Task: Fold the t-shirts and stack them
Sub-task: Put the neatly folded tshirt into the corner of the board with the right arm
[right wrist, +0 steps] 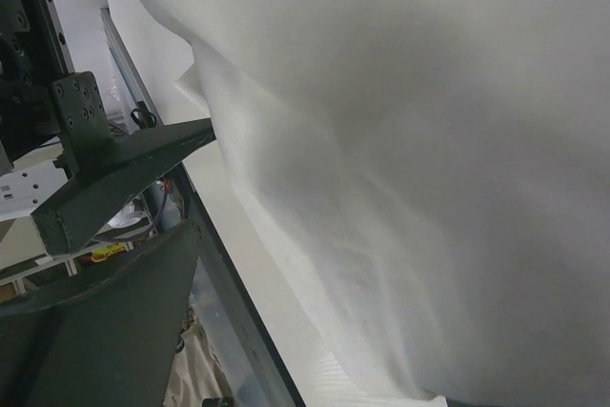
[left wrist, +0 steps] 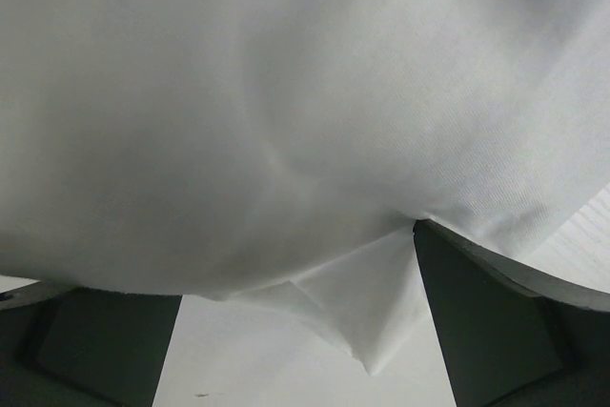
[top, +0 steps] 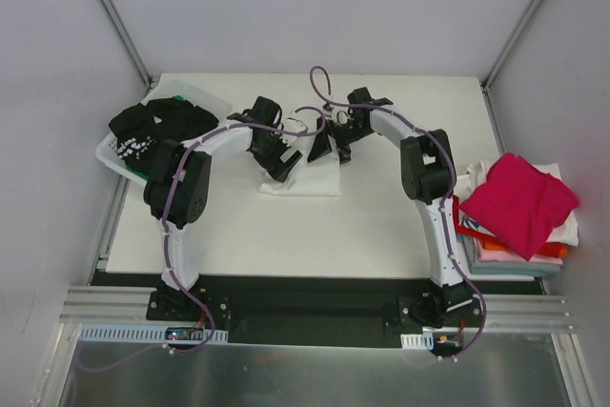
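Observation:
A white t-shirt lies part-folded on the table's middle. Both grippers are at its far edge. My left gripper is over its left corner and my right gripper over its right corner. In the left wrist view the white cloth drapes across the wide-apart fingers, with a folded corner hanging between them. In the right wrist view the cloth covers most of the frame. One finger shows far left and the other is hidden. A magenta tee tops the stack at the right.
A white basket at the far left holds black tees. The stack at the right edge has orange and white tees under the magenta one. The left arm's gripper shows close by in the right wrist view.

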